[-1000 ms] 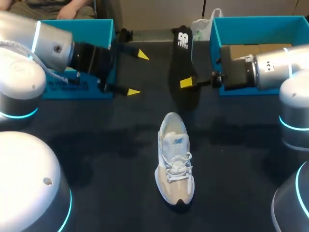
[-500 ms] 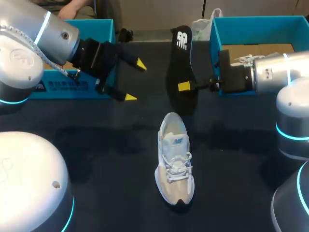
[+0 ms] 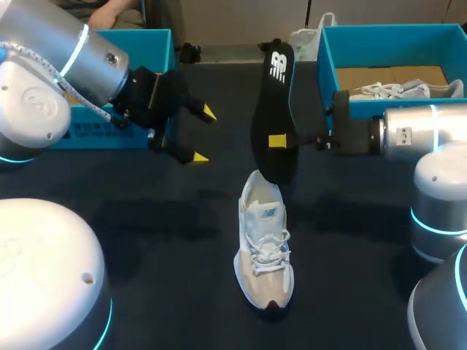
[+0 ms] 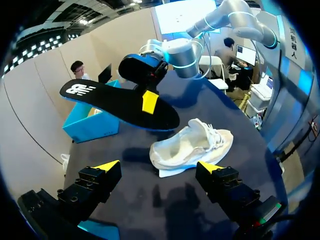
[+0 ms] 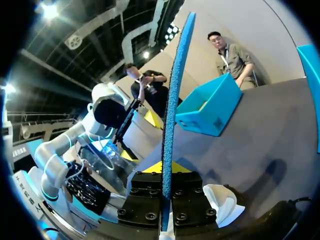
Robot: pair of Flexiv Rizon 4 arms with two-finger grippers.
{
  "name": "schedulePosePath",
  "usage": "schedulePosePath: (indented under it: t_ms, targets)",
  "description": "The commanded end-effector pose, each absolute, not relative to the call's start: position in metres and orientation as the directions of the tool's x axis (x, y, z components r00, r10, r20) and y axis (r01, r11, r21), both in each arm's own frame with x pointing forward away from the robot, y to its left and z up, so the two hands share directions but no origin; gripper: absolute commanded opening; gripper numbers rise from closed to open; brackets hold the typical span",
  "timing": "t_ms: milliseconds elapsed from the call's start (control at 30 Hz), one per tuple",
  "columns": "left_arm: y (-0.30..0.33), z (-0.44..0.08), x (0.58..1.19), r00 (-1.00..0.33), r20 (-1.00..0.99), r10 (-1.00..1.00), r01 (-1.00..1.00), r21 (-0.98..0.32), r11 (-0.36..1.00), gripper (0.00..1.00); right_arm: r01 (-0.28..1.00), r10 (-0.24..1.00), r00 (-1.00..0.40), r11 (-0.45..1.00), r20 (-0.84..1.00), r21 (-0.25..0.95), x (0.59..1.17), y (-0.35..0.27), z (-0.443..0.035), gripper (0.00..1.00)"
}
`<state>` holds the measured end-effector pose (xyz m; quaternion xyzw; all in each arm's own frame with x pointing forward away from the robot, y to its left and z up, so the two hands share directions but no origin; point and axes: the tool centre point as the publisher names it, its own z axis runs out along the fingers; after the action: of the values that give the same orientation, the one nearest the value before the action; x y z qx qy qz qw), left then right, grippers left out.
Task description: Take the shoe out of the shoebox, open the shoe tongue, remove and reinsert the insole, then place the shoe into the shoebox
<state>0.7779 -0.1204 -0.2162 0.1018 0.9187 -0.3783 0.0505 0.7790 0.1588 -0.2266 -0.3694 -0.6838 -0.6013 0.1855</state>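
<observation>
Insole reinsertion, I judge: right claw (image 3: 278, 141) clamps the insole (image 3: 276, 95) at 12 o'clock of the shoe (image 3: 264, 248) on the desk (image 3: 160, 240). Left claw (image 3: 203, 134) gapes empty at 10 o'clock. Next: angle the insole into the shoe's opening.

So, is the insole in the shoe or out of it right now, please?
Out. The right gripper is shut on the black insole, holding it in the air, apart from the white shoe on the table.
</observation>
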Motion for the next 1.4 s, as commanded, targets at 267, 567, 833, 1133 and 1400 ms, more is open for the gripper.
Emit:
schedulePosePath:
  t_ms: [267, 567, 833, 1133, 1400]
  targets:
    - [-0.137, -0.276, 0.762, -0.994, -0.067, 0.081, 0.105, -0.646, 0.756, 1.00, 0.687, 0.213, -0.708, -0.016, 0.674, 0.727, 0.781, 0.163, -0.252, 0.00]
    - [-0.139, -0.298, 0.752, -1.000, 0.015, 0.021, 0.008, -0.586, 0.811, 1.00, 0.664, 0.189, -0.733, -0.007, 0.653, 0.747, 0.781, 0.169, -0.267, 0.00]
    - [-0.139, -0.298, 0.752, -1.000, 0.015, 0.021, 0.008, -0.586, 0.811, 1.00, 0.664, 0.189, -0.733, -0.007, 0.653, 0.747, 0.781, 0.169, -0.267, 0.00]
    - [-0.143, -0.329, 0.748, -0.999, 0.033, 0.015, -0.006, -0.568, 0.823, 1.00, 0.631, 0.136, -0.768, -0.007, 0.626, 0.776, 0.788, 0.177, -0.272, 0.00]
    - [-0.145, -0.340, 0.745, -0.998, 0.061, 0.008, -0.028, -0.574, 0.818, 1.00, 0.608, 0.106, -0.788, -0.018, 0.606, 0.794, 0.792, 0.180, -0.282, 0.00]
